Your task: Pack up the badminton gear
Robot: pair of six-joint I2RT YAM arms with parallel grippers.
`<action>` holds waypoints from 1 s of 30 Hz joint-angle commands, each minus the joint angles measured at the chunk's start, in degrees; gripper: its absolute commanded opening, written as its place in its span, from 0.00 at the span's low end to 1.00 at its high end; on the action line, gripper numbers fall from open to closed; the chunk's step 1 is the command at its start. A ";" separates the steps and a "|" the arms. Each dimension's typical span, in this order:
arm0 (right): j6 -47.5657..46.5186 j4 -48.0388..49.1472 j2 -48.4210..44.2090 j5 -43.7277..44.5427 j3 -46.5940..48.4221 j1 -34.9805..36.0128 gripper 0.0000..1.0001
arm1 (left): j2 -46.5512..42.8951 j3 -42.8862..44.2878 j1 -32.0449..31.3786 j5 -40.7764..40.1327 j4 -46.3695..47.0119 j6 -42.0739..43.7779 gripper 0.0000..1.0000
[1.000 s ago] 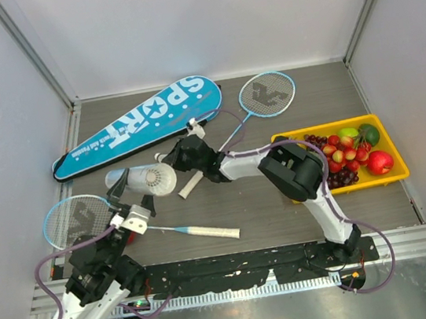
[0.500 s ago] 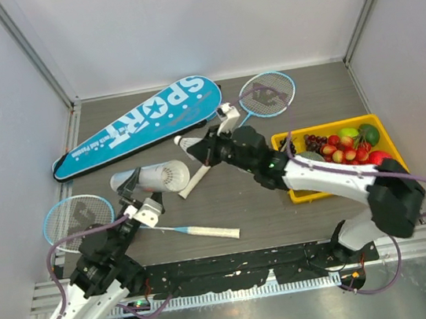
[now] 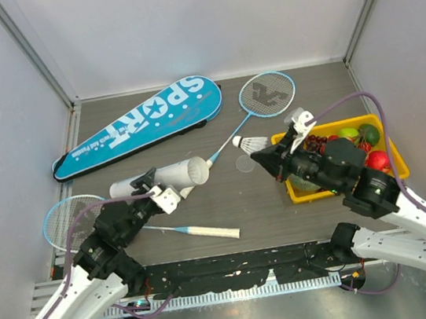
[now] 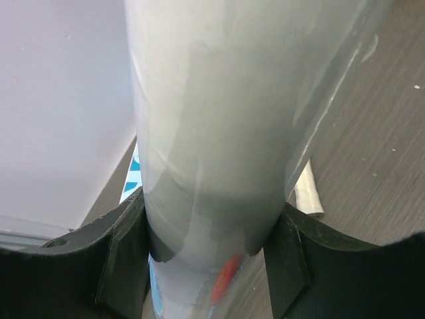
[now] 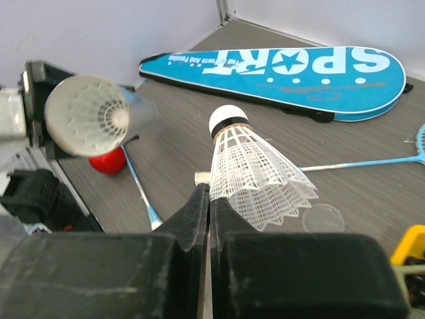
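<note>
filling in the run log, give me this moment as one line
right gripper: shut on shuttlecock, held midair | left gripper: gripping tube, open end toward right gripper | bag: flat at rear

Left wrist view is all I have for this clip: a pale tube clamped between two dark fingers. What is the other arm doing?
Observer: The right end effector is shut on a shuttlecock, with the cork end pointing away from the wrist.
Operator: Is it at the tube yet?
Observer: No. From the top camera, the shuttlecock is to the right of the open mouth of the tube, with a gap between them.
Operator: Anything inside the tube?
Observer: Yes. The right wrist camera shows a second shuttlecock just inside the open end.
</note>
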 commanded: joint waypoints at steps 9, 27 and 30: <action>-9.59 -18.93 -5.92 -10.05 9.55 -0.05 0.05 | 10.02 12.66 -0.64 2.25 -10.71 3.41 0.00; -4.93 -13.39 5.33 -17.79 11.22 3.90 0.05 | 9.67 6.51 -2.84 3.13 -7.37 5.96 0.00; -4.32 -12.08 7.52 -16.91 11.84 6.71 0.05 | 9.67 6.59 -2.93 3.31 -7.19 5.70 0.00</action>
